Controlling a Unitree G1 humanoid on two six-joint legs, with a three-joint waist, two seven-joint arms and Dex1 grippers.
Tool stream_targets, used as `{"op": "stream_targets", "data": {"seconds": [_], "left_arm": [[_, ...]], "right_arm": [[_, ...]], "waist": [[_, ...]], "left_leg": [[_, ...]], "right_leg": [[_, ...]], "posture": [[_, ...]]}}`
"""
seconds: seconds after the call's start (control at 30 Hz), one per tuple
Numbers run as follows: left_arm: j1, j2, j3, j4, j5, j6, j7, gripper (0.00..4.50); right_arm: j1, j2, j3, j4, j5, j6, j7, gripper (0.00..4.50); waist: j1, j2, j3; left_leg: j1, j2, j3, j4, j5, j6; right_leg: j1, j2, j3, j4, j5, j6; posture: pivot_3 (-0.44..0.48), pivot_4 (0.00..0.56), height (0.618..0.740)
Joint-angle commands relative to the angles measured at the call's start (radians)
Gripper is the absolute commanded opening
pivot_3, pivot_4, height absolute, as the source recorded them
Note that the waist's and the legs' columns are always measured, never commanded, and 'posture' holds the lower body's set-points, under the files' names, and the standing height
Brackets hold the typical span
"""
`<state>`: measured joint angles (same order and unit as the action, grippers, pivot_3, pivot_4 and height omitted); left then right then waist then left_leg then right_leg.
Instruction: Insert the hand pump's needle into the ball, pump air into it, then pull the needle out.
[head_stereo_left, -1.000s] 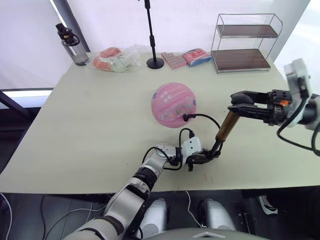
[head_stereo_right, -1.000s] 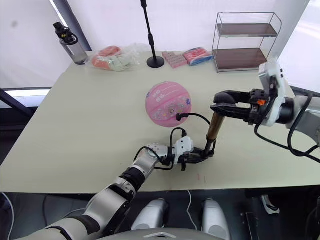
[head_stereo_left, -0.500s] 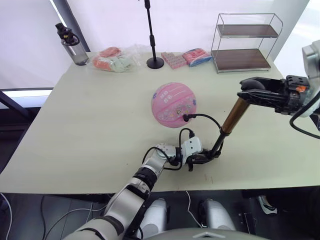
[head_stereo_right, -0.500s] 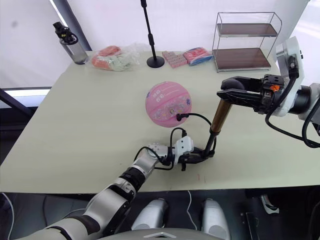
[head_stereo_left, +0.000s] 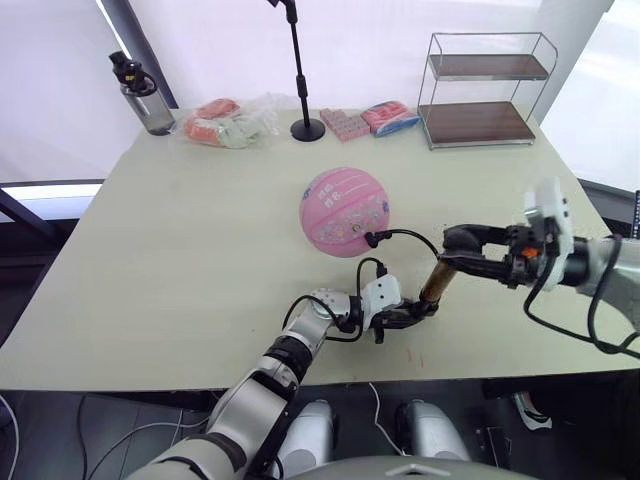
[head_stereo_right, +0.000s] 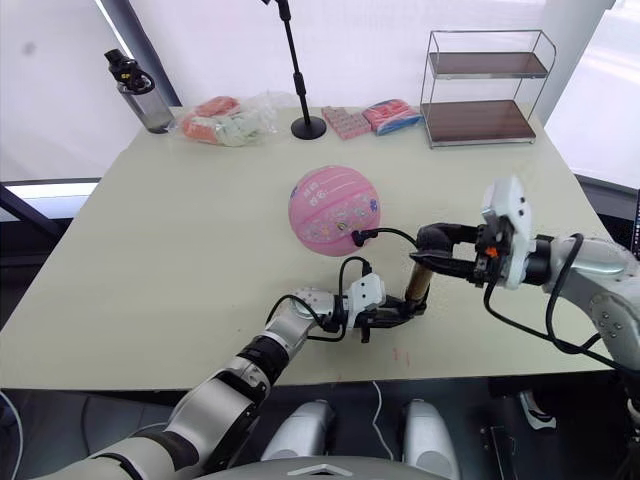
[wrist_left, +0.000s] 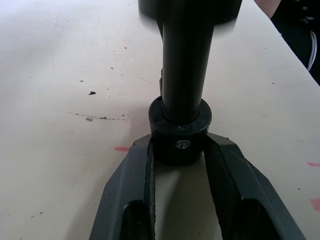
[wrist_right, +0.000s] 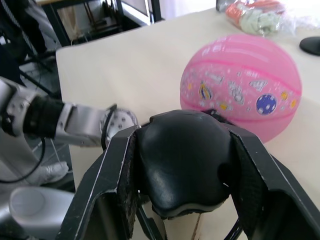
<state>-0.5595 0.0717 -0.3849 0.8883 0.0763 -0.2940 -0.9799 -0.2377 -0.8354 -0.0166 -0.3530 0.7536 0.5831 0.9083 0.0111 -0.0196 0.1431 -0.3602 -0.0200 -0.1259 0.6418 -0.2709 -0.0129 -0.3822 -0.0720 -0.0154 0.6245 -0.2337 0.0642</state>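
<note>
Pumping a pink ball: both grippers holding the pump

Resting near the middle of the pale surface (head_stereo_left: 180, 250) is the ball (head_stereo_left: 345, 211), pink with white lettering and small coloured stickers. It looks round and nearly full. Being rubber, it would likely give a little under pressure and roll away if nudged, since nothing braces it.

Just beside the ball, toward the robot, stands the hand pump (head_stereo_left: 435, 282), a slim bronze metal cylinder tilted a little off upright. It reads as stiff and light, though smooth metal may be slippery, so the black ends are probably the safest places to hold.

At the bottom, the left gripper (wrist_left: 179, 150) has its fingers (wrist_left: 145, 165) closed snugly on the pump's black base collar (wrist_left: 180, 131), pinning it close to the surface. At the top, the right gripper (wrist_right: 182, 160) has its fingers (wrist_right: 117, 175) clamped either side of the rounded black handle (wrist_right: 182, 160), with the cylinder short beneath it.

A thin black hose (head_stereo_left: 408, 237) loops from the pump to the ball's near side. It looks floppy and easily snagged. The needle (head_stereo_left: 371, 239) meets the ball there; its pin is hidden, seemingly inside, and probably bends easily, so a straight pull at the black fitting seems wise.
</note>
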Motion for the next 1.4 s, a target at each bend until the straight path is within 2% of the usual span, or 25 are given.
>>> {"op": "stream_targets", "data": {"seconds": [0.03,0.23,0.37,0.6,0.87,1.17,1.4], "left_arm": [[0.063,0.035,-0.027,0.111,0.059,0.077,0.007,1.09],[0.067,0.037,-0.026,0.109,0.058,0.077,0.008,1.09],[0.066,0.036,-0.027,0.11,0.059,0.076,0.009,1.09],[0.067,0.032,-0.029,0.112,0.059,0.074,0.006,1.09],[0.067,0.028,-0.032,0.115,0.06,0.072,0.005,1.09],[0.067,0.027,-0.033,0.118,0.062,0.069,0.005,1.09],[0.066,0.027,-0.034,0.121,0.065,0.065,0.005,1.09]], "right_arm": [[0.068,0.014,0.113,0.108,-0.187,-0.071,0.001,1.88],[0.089,0.06,0.13,0.139,-0.229,-0.143,0.017,1.88],[0.06,0.072,0.074,0.096,-0.171,-0.131,0.01,1.88],[-0.08,0.012,-0.104,0.009,0.002,-0.001,0.01,1.88],[-0.246,-0.086,-0.248,0.004,0.208,0.191,-0.006,1.88],[-0.406,-0.159,-0.329,0.063,0.338,0.317,-0.028,1.88],[-0.41,-0.164,-0.331,0.059,0.347,0.342,-0.034,1.88]], "waist": [[-0.001,0.0,-0.002],[-0.003,0.0,-0.003],[-0.003,0.001,-0.004],[0.001,0.005,0.003],[0.003,0.007,0.008],[0.004,0.007,0.01],[0.004,0.008,0.01]], "left_leg": [[0.0,0.0,0.0,0.0,0.0,0.0],[0.001,0.001,0.001,0.0,0.0,0.0],[0.001,0.001,0.0,-0.001,0.0,0.0],[0.0,0.0,0.0,0.0,0.0,0.0],[-0.003,-0.001,0.0,0.0,0.0,0.0],[-0.004,-0.001,0.0,0.0,0.0,0.0],[-0.005,-0.002,0.001,0.0,0.0,0.0]], "right_leg": [[0.0,0.0,0.0,0.0,0.0,0.0],[0.003,0.0,0.001,0.0,-0.002,-0.004],[0.003,0.001,0.001,0.0,-0.002,-0.004],[0.0,0.0,0.0,0.0,0.0,0.0],[-0.002,-0.001,0.0,0.0,0.0,0.0],[-0.003,-0.001,0.0,0.0,0.0,0.0],[-0.004,-0.001,0.001,0.0,0.0,0.0]], "posture": [[0.0,0.15,0.731],[0.0,0.15,0.731],[0.0,0.15,0.731],[0.0,0.15,0.731],[0.0,0.15,0.731],[0.0,0.15,0.731],[0.0,0.15,0.731]]}}
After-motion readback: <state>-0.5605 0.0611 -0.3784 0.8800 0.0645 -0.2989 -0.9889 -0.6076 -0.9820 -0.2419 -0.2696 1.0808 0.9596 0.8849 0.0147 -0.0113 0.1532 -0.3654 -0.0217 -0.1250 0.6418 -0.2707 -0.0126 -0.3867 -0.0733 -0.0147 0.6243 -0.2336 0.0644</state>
